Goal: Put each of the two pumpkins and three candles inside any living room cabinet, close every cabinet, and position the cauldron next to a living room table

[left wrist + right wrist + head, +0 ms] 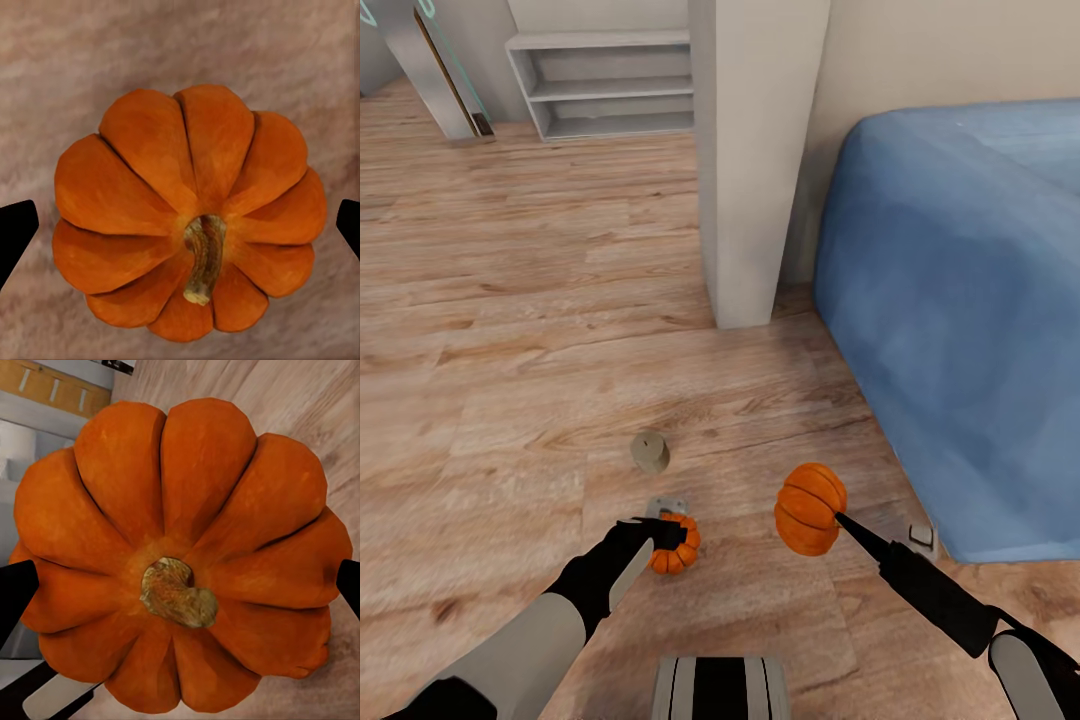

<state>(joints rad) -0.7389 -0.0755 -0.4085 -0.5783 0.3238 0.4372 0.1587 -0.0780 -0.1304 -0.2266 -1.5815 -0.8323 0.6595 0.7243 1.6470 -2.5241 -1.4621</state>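
The right gripper (pixel 838 517) is clamped on a pumpkin (pixel 810 508) held above the wood floor (pixel 510 350), near the blue sofa (pixel 960 320). The left gripper (pixel 665 532) hangs over a second pumpkin (pixel 678 550) on the floor (stem up), its jaws spread wide at either side. One candle (pixel 650 452) stands just beyond.

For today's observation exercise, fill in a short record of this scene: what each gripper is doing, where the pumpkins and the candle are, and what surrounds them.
left gripper: open, fingers either side of the floor pumpkin
right gripper: shut on the raised pumpkin
floor pumpkin: upright on the wood floor, stem up
raised pumpkin: off the floor, stem toward the wrist camera
candle: standing on the floor, beyond the left gripper
surroundings: blue sofa at right, pale pillar ahead, white shelf behind
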